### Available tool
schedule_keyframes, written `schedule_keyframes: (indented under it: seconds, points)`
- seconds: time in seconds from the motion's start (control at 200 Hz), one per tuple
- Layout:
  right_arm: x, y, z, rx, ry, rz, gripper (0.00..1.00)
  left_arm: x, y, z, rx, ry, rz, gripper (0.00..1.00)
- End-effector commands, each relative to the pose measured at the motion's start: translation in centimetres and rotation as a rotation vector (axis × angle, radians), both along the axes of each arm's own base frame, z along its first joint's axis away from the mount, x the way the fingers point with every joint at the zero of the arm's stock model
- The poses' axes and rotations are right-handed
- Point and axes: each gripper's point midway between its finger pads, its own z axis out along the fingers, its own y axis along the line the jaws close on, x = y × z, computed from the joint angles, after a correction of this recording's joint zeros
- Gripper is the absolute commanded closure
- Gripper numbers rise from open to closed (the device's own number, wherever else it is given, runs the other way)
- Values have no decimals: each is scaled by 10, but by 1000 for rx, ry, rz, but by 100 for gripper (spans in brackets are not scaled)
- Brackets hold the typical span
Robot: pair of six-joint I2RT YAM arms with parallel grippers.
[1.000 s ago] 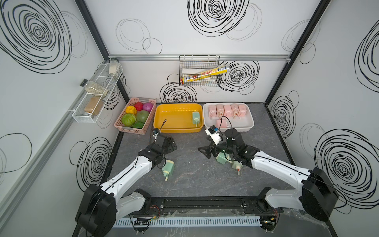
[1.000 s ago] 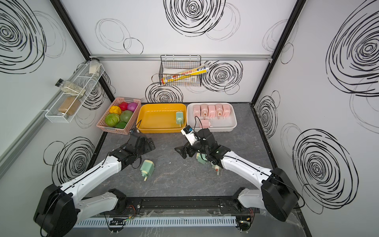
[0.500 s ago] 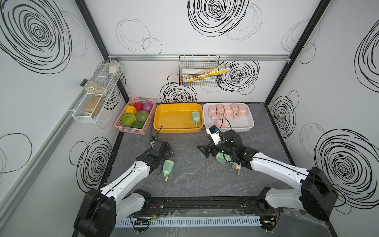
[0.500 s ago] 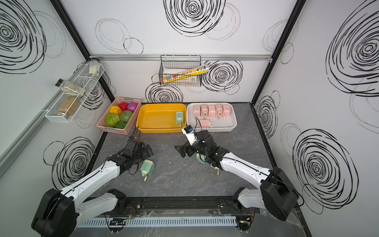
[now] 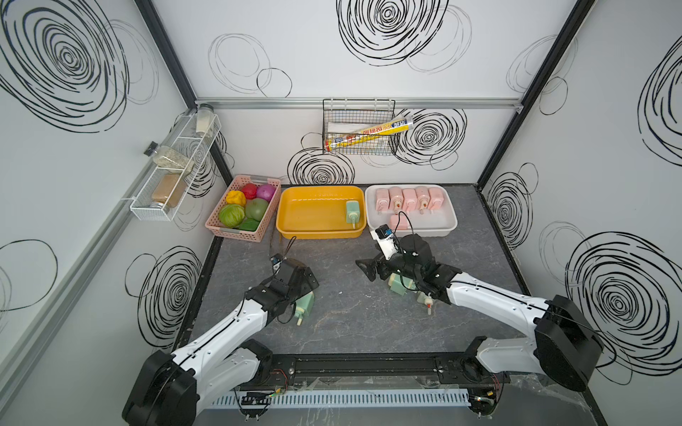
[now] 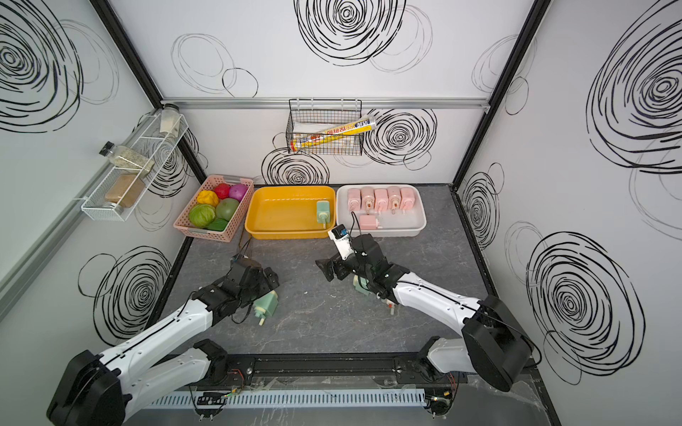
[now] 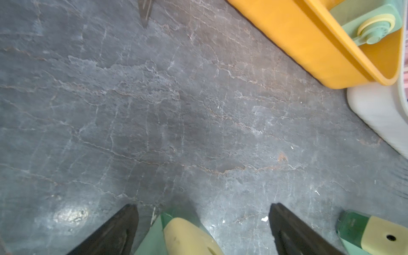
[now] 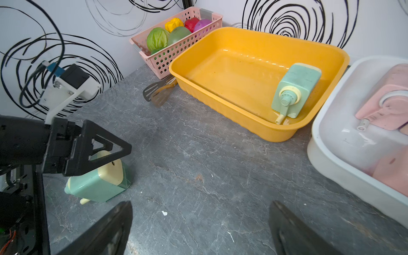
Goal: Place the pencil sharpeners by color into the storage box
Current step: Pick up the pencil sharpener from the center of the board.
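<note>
A mint green pencil sharpener (image 5: 304,304) (image 6: 266,305) lies on the grey table. My left gripper (image 7: 202,205) (image 5: 308,282) hangs open just over it, and its cream end (image 7: 187,236) shows between the spread fingers. My right gripper (image 8: 200,202) (image 5: 371,271) is open over bare table. Under the right arm, partly hidden, sits another mint sharpener (image 5: 400,287) (image 6: 363,286). The yellow storage box (image 5: 295,232) holds one mint sharpener (image 5: 352,212) (image 8: 295,88). The white storage box (image 5: 448,225) holds several pink sharpeners (image 5: 409,201).
A pink basket (image 5: 236,231) of toy vegetables stands left of the yellow box. A metal spatula (image 8: 159,92) lies at that box's front left corner. A wire basket (image 5: 360,127) hangs on the back wall and a white rack (image 5: 173,177) on the left wall.
My left gripper has drawn back toward the front of the table and come down over the mint sharpener. The right arm has barely moved.
</note>
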Motion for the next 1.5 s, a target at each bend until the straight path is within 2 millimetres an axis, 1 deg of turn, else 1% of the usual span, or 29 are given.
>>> schedule_keyframes:
  seconds: [0.0, 0.13, 0.265, 0.395, 0.53, 0.59, 0.681, 0.731, 0.876, 1.071, 1.216, 1.271, 1.396, 1.496]
  points:
    - [6, 6, 12, 26, -18, -7, 0, -7, 3, -4, -20, 17, 66, 1]
    - [7, 7, 10, 22, -13, -6, 0, -12, -6, -7, -45, 22, 63, 1]
    - [7, 9, 10, 22, -7, -3, 0, -17, -5, -6, -37, 25, 87, 1]
    - [8, 11, 8, 19, -2, 0, 0, -21, -15, -6, -75, 18, 64, 1]
    - [9, 14, 6, 20, 7, 8, 0, -27, -21, -5, -64, 32, 28, 1]
    - [10, 16, 7, 22, 9, 11, 0, -30, -19, -5, -34, 39, 14, 1]
    - [11, 17, 8, 23, 12, 12, 0, -36, -6, -7, 61, 50, 2, 1]
    - [11, 17, 8, 24, 10, 11, 0, -39, -4, -9, 112, 50, -36, 1]
    - [12, 16, 8, 21, 9, 4, 0, -49, -12, -13, 209, 13, -173, 1]
    - [14, 16, 9, 20, 9, -3, 0, -48, -33, -6, 237, -87, -316, 1]
    - [15, 17, 9, 18, 10, -4, 0, -52, -27, -14, 298, -76, -336, 1]
    - [15, 17, 10, 19, 9, -4, 0, -54, -24, -15, 319, -80, -332, 0]
    - [16, 18, 11, 21, 9, -7, 0, -54, -23, -10, 346, -117, -342, 7]
    - [17, 19, 11, 22, 13, -8, 0, -54, -24, -7, 356, -146, -354, 17]
